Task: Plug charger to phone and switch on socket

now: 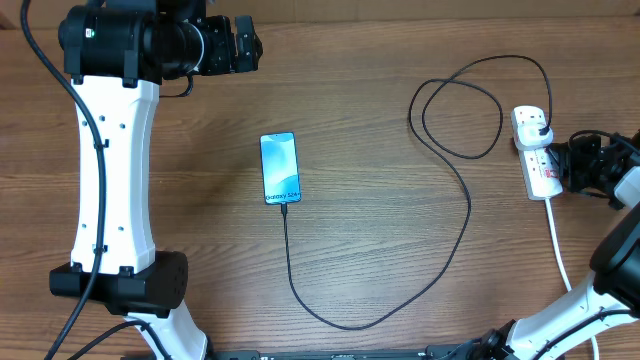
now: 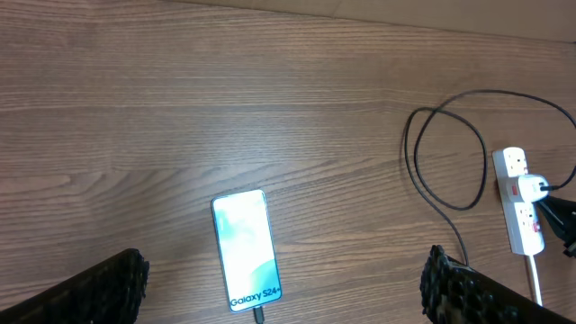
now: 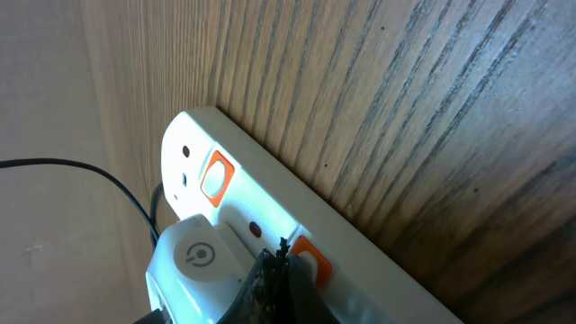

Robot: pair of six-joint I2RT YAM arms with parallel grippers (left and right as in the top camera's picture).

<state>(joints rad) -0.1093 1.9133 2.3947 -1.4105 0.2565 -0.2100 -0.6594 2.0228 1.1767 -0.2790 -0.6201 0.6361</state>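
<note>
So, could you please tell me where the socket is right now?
In the overhead view the socket lies on the far right, beside the charger's loop, with the right gripper at its switches.

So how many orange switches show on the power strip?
2. One switch near the power strip's rounded end, the other beside the right gripper. More may be hidden under it.

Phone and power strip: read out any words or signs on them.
"Galaxy S24+": low on the phone screen.
Power symbol, no words: on the white plug in the socket.
No readable text on the socket itself.
</note>
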